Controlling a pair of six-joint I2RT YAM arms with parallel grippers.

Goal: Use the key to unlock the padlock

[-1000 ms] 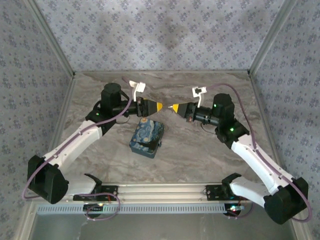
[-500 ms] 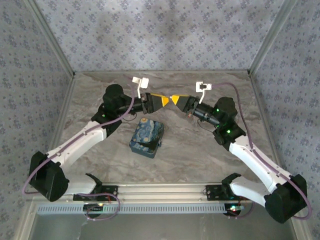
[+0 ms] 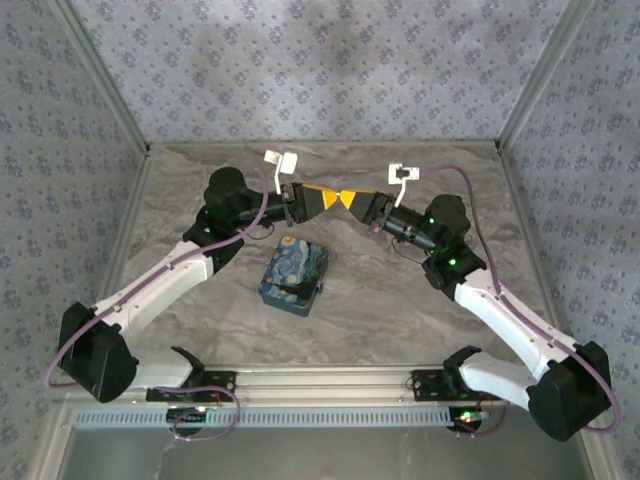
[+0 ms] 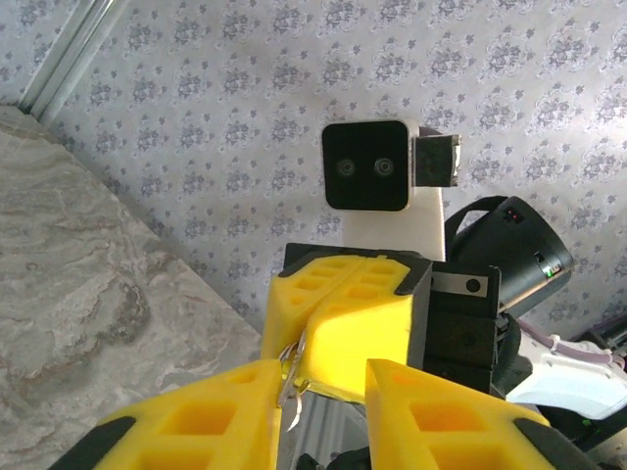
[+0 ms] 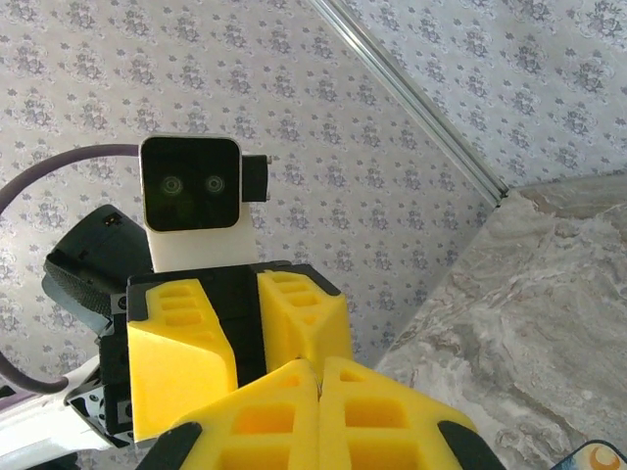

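Seen from above, the left arm (image 3: 165, 280) and right arm (image 3: 510, 320) reach forward and bend inward, one passing on each side of a blue patterned case (image 3: 294, 277). The left gripper (image 3: 330, 199) and right gripper (image 3: 350, 200) meet tip to tip just beyond the case's far edge. The left gripper's yellow fingers (image 4: 196, 421) stand apart, while the right gripper's fingers (image 5: 265, 411) are pressed flat together, their joined tip at the gap between the left ones.

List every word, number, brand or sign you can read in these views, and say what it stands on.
No text can be read.
The blue case bears a swirling painted picture, no words.
The wrist camera on the right arm shows no label.
The wallpaper is a flower pattern, no lettering.
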